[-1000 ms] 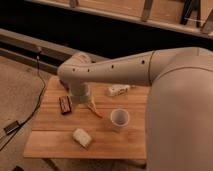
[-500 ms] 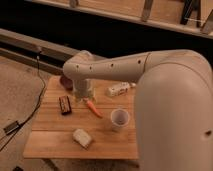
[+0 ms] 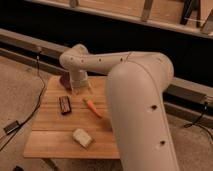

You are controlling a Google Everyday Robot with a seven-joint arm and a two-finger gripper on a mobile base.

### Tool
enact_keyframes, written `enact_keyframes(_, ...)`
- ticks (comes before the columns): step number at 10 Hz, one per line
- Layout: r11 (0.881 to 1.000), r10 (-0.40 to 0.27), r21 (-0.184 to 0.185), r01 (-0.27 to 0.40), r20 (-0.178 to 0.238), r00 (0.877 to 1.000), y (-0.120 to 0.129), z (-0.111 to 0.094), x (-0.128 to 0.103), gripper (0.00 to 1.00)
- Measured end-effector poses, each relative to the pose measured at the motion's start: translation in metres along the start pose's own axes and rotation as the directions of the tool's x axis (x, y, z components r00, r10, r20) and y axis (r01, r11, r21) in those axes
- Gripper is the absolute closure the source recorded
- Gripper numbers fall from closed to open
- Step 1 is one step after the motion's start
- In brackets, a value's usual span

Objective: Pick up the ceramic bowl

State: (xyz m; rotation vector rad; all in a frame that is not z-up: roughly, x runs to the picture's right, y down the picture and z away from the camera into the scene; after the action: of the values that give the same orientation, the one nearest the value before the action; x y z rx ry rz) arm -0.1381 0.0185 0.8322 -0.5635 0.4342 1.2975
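Arm (image 3: 107, 60) had shifted a little toward the far-left corner of the table (image 3: 50, 142) over the last second. Tool (image 3: 78, 90) hung just beside the ceramic bowl (image 3: 65, 80), which sat partly hidden at that corner. Tool open or closed: part open. Grasp judged imminent, bowl not yet lifted.

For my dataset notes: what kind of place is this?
Probably a robot lab: wooden table, loose cables on the carpet, long rail behind. The gripper hangs close by the ceramic bowl, far left.
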Motion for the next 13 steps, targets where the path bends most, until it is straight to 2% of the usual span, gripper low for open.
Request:
enact_keyframes(3,1.0,-0.015,0.013,0.015,0.003,1.0,0.01,0.014,-0.049,0.35)
enact_keyframes(6,1.0,0.007,0.015,-0.007,0.006,1.0,0.016,0.032,-0.091,0.35)
enact_keyframes(9,0.997,0.072,0.01,-0.072,0.012,0.997,0.014,0.054,-0.126,0.35)
enact_keyframes(13,0.981,0.193,0.002,-0.193,0.007,0.981,-0.001,0.075,-0.144,0.35)
